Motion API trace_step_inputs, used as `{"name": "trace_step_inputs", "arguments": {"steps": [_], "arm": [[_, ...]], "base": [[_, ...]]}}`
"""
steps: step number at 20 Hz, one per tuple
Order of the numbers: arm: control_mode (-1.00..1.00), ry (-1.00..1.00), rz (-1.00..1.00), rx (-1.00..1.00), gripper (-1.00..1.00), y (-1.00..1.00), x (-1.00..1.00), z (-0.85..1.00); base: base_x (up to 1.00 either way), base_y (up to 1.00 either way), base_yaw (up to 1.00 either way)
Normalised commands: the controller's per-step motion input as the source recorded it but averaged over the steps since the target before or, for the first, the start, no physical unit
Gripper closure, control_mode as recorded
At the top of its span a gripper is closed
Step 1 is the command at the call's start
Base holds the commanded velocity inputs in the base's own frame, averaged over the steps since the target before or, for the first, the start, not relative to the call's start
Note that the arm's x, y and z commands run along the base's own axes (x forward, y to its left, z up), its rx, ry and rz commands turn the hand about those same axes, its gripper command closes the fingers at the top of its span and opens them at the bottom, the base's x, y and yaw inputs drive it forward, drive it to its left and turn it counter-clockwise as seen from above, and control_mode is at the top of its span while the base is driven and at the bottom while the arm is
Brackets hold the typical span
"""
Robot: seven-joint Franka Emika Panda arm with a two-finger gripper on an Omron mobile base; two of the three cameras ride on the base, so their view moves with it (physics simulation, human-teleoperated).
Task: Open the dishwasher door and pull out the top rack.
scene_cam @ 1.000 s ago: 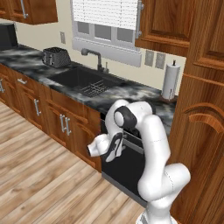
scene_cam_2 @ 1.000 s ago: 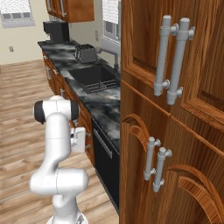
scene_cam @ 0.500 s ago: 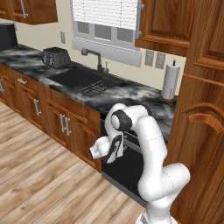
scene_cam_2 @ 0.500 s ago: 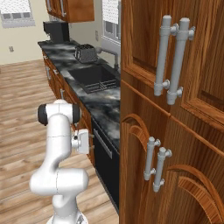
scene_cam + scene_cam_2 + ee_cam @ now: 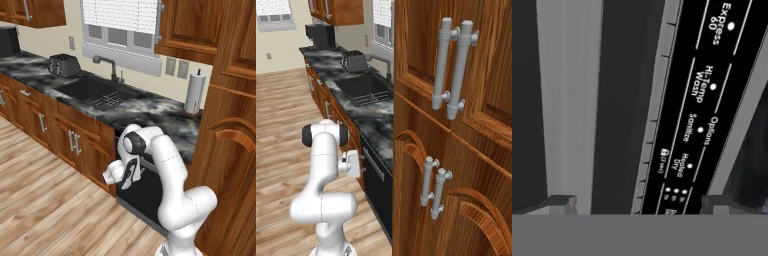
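Observation:
The dishwasher door (image 5: 145, 197) is a black panel under the counter, and it stands closed. Its silver bar handle (image 5: 569, 100) runs up the left of the hand view, beside the black control strip (image 5: 704, 95) with white lettering. My gripper (image 5: 129, 176) is open just in front of the door's upper part, fingers pointing at it. In the hand view the gripper (image 5: 642, 205) faces the door from very close, and the handle lines up with its left fingertip (image 5: 562, 202). From the right base view the gripper (image 5: 361, 165) sits beside the door (image 5: 378, 192). The top rack is hidden behind the door.
A tall wooden cabinet (image 5: 232, 150) flanks the dishwasher on the right and brown cabinet doors (image 5: 75, 142) on the left. On the counter are a sink (image 5: 97, 95), a toaster (image 5: 64, 65) and a paper towel roll (image 5: 195, 92). Wooden floor (image 5: 45, 210) lies in front.
The hand has edged slightly lower and closer to the dishwasher door. The jaws have stayed open.

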Motion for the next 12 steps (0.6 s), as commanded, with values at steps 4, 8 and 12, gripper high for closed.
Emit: {"name": "trace_step_inputs", "arguments": {"steps": [4,8,12], "arm": [[-1.0,0.0,0.0,-0.06,-1.0,-0.01,0.16,-0.25],[-1.0,0.0,-0.01,-0.03,-1.0,-0.03,0.18,-0.25],[-1.0,0.0,0.0,0.0,-1.0,-0.07,0.18,-0.2]], "base": [[0.0,0.0,0.0],[0.0,0.0,0.0],[0.0,0.0,0.0]]}}
